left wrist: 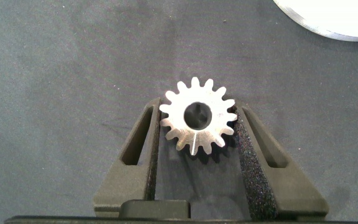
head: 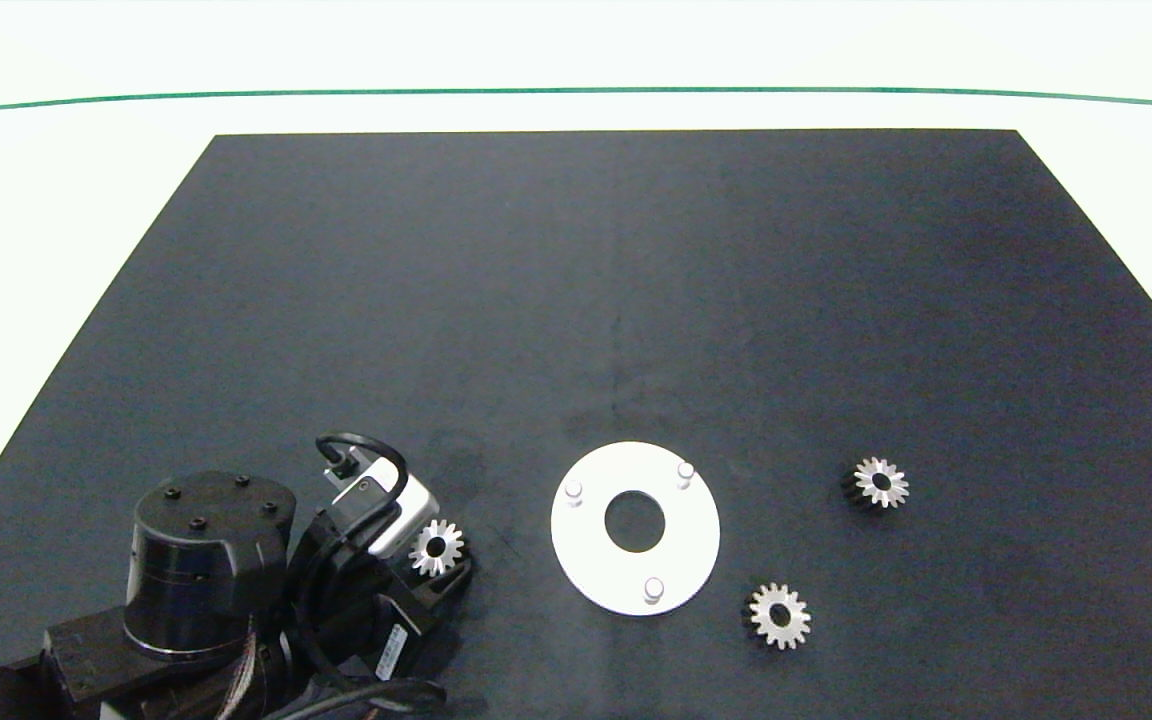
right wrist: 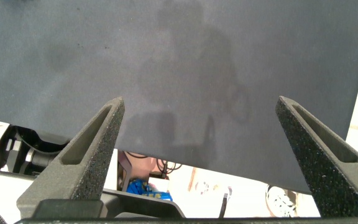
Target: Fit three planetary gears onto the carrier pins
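With one gear [left wrist: 197, 116] clamped by its teeth between the left gripper's [left wrist: 197, 134] fingers just left of the white disc [head: 635, 527], it could be tilted and jammed on a pin [head: 573, 491] if lowered off-centre.

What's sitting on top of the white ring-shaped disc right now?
On the flat white ring-shaped disc stand only three short whitish pegs, all bare. No gear is mounted; nothing covers the disc.

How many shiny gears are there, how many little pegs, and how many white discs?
Small shiny silver metal toothed gears: 3
Short whitish round pegs: 3
Flat white ring-shaped disc: 1
Total: 7
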Controlling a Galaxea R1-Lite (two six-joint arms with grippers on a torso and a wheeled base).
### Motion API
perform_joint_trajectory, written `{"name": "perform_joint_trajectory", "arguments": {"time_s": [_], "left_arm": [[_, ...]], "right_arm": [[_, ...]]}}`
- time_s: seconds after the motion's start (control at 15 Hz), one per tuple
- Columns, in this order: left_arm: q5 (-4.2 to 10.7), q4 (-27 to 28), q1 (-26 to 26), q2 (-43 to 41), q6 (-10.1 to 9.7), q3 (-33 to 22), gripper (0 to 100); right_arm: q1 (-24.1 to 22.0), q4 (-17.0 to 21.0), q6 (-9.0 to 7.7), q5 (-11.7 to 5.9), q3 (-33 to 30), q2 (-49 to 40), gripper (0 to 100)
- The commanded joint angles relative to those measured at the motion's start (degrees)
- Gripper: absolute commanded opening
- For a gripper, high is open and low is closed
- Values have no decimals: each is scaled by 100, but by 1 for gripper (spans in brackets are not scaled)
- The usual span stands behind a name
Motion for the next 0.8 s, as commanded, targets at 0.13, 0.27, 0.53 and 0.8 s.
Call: {"name": "perform_joint_trajectory", "arguments": {"time_s": [0.13,0.27,0.53,0.8], "left_arm": [[6,-32,-1,1,10,-5,15],[6,-32,8,19,19,-14,12],[-3,-23,8,-7,45,-32,3],[41,30,-168,-306,72,-234,1]], "right_arm": [[2,16,-12,-10,-9,-2,100],[2,7,-12,-1,-18,-2,100],[-7,7,-12,-10,-18,-20,100],[-7,16,-12,-10,-9,-37,100]]}}
